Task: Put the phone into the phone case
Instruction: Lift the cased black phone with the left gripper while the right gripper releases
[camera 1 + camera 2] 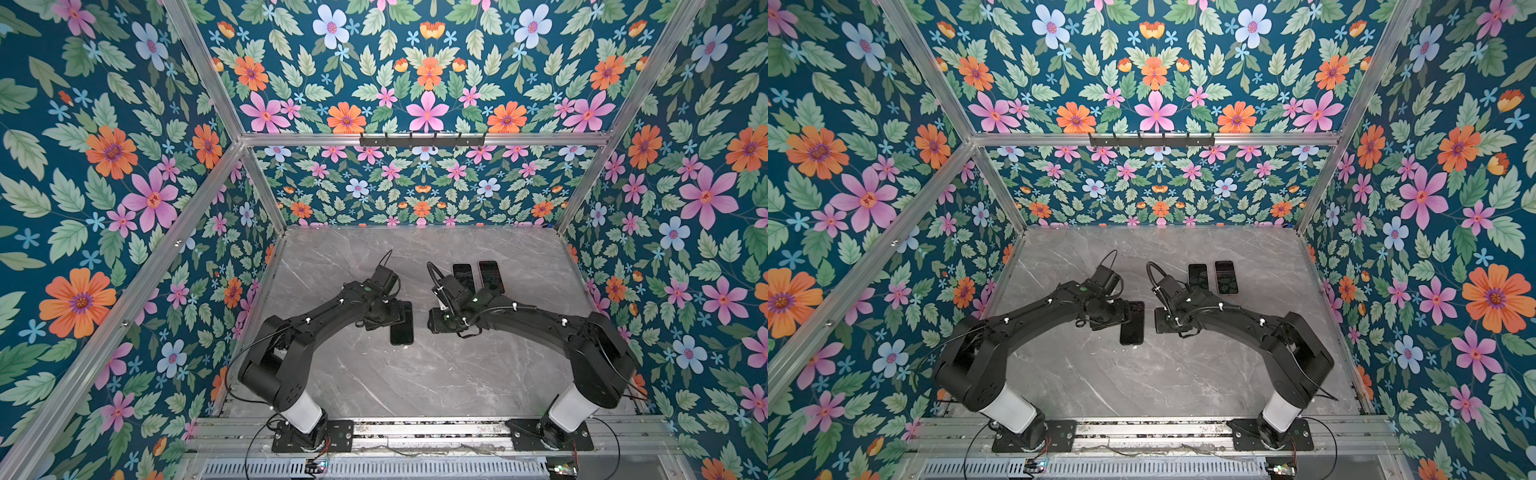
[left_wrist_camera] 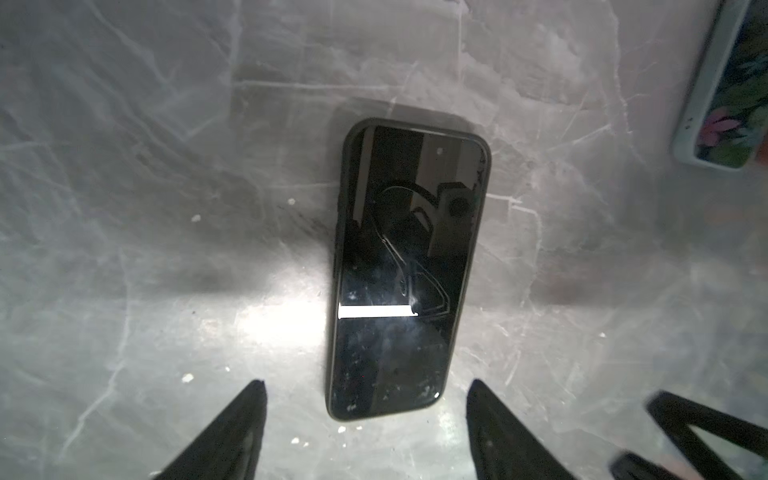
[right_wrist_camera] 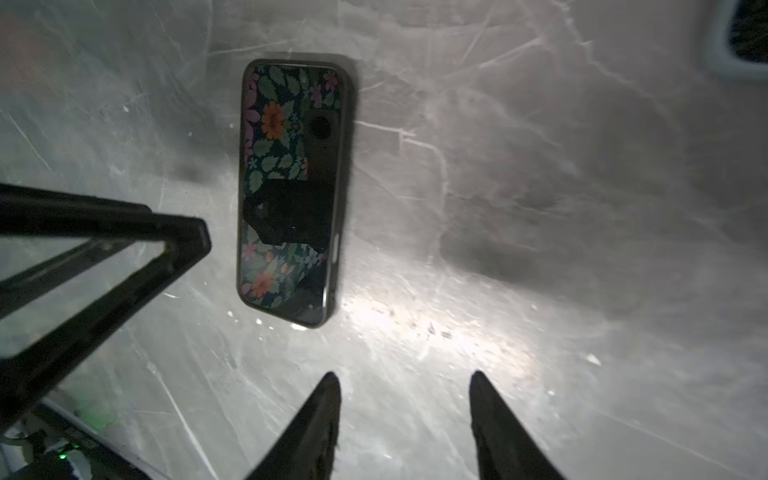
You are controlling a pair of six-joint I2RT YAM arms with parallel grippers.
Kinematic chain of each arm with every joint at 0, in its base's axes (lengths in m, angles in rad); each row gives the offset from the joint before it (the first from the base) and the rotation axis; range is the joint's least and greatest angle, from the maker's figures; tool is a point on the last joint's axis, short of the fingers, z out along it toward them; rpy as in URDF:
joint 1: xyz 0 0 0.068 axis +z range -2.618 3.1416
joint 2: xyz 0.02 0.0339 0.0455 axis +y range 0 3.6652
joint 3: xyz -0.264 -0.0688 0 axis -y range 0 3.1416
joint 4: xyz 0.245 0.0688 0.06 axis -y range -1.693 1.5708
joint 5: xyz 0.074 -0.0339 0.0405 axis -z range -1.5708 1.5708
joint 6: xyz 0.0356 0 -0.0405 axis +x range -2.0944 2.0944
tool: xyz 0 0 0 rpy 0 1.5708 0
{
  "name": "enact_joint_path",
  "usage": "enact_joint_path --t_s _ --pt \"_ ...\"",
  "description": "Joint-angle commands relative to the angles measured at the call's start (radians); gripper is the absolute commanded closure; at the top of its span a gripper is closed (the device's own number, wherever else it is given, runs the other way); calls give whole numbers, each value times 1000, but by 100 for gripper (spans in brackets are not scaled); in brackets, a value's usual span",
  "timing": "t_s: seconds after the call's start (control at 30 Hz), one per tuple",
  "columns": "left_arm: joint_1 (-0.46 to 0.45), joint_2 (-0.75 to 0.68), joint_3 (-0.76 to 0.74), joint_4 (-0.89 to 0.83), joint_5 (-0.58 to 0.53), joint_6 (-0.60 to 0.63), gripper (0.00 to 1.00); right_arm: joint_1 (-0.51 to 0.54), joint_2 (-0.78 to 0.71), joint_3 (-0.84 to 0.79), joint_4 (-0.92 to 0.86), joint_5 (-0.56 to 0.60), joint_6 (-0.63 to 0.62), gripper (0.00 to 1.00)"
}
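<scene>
phone (image 2: 407, 266) is lying flat, screen up, at the middle of the marble table (image 1: 415, 382). a dark rim is hugging its glass all round, so i am judging it already sitting in the phone case (image 2: 351, 139). left gripper (image 2: 365, 382), reaching in from 9 o'clock, is hanging spread and empty above one short end. right gripper (image 3: 404, 374) is hovering spread and empty at the phone's 3 o'clock, just apart.

i am worrying about three things:
- a corner not fully snapped in, which i cannot check from here
- the left gripper catching the rim on leaving and skating it across slick stone
- the two grippers knocking together, being so near

farther back, at 1 o'clock, a dark handset (image 1: 463, 276) and a pale-rimmed handset (image 1: 491, 277) are lying side by side, within reach of a careless swing. no brand or writing is showing readably; the glass is only mirroring flowers.
</scene>
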Motion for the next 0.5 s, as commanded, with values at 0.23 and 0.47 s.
enact_joint_path --t_s 0.23,0.47 --pt "-95 210 228 -186 -133 -70 4 -43 -123 -149 85 28 -48 28" --pt "-109 283 279 -213 -118 -85 7 -44 -150 -209 153 -14 -56 14"
